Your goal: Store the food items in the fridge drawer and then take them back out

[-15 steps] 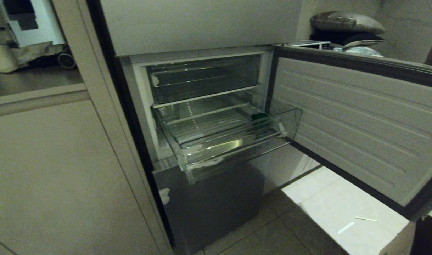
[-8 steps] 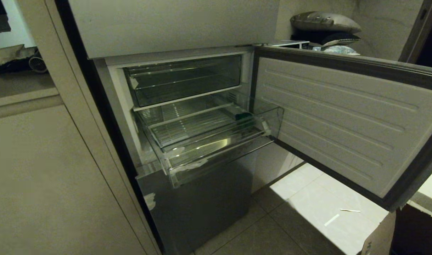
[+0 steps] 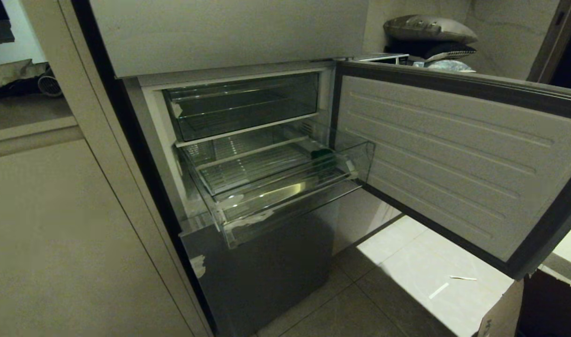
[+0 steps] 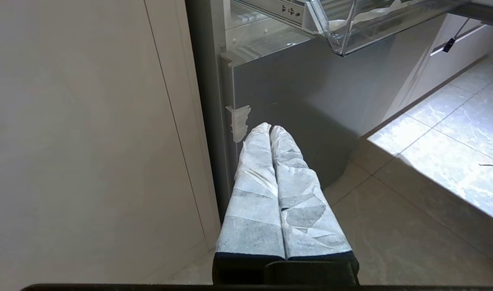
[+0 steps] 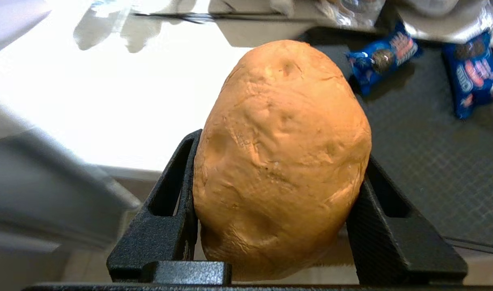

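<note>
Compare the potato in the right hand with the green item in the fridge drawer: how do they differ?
The potato is tan-orange with a dimpled skin; the green item is dark green. The potato is clamped between the right hand's fingers, outside the fridge; the green item lies loose at the right rear of the pulled-out fridge drawer. Relative size cannot be judged across views. Both are rounded lumps.

The clear plastic fridge drawer (image 3: 266, 187) stands pulled out, ribbed floor showing, white tape scraps at its front corner. A small dark green glossy lump (image 3: 322, 153) lies at its back right corner. A tan, dimpled potato (image 5: 280, 157) sits clamped between the right end effector's (image 5: 276, 202) black fingers.
</note>
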### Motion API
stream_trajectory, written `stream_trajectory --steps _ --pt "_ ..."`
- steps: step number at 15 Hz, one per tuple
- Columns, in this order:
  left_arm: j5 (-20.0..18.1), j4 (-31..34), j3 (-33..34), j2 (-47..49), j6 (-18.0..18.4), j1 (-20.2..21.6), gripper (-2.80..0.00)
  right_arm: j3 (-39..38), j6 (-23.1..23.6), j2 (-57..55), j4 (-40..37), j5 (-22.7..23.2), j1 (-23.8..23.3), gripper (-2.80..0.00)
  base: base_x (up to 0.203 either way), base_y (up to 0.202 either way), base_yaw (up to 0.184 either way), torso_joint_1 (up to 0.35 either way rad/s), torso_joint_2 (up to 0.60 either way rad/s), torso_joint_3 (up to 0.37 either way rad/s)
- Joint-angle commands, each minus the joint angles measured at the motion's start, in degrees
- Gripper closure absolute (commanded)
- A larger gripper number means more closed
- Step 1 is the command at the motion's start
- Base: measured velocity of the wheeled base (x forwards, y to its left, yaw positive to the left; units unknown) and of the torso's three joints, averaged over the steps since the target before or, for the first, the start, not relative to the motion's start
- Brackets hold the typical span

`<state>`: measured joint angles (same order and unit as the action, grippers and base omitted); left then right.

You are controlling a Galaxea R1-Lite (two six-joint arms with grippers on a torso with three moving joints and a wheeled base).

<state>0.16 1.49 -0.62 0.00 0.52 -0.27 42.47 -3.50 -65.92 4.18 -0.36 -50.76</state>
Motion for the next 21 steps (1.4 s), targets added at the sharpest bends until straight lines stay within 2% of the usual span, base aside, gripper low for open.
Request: stream_trajectory --steps 1,3,6,9,13,17,18,21 --pt "0.02 0.01 0.01 0.09 0.00 0.00 0.00 0.34 0.05 -8.59 3.69 5.89 -9.36 0.00 0.000 0.000 0.000 0.000 0.00 0.000" --pt "0.02 0.01 0.01 0.09 0.00 0.00 0.00 1.07 0.29 -15.59 8.82 10.42 -15.03 0.00 0.000 0.000 0.000 0.000 0.00 0.000" --pt "0.02 0.01 0.01 0.09 0.00 0.00 0.00 2.02 0.64 -22.37 13.97 14.14 -19.11 0.00 0.000 0.000 0.000 0.000 0.00 0.000" --pt "0.02 0.01 0.01 0.09 0.00 0.00 0.00 2.73 0.54 -28.25 16.74 14.87 -20.04 0.00 0.000 0.000 0.000 0.000 0.00 0.000" --pt "0.02 0.01 0.01 0.09 0.00 0.00 0.00 2.69 0.58 -34.91 21.63 20.29 -20.48 0.00 0.000 0.000 0.000 0.000 0.00 0.000" --pt "0.02 0.01 0.01 0.09 0.00 0.00 0.00 4.55 0.79 -38.31 21.76 20.66 -20.60 0.00 0.000 0.000 0.000 0.000 0.00 0.000" --pt "0.02 0.01 0.01 0.09 0.00 0.00 0.00 4.85 0.85 -39.11 21.75 20.66 -20.60 -2.80 0.000 0.000 0.000 0.000 0.00 0.000" --pt "0.02 0.01 0.01 0.09 0.00 0.00 0.00 5.21 0.78 -38.82 21.75 20.66 -21.49 -2.80 0.000 0.000 0.000 0.000 0.00 0.000"
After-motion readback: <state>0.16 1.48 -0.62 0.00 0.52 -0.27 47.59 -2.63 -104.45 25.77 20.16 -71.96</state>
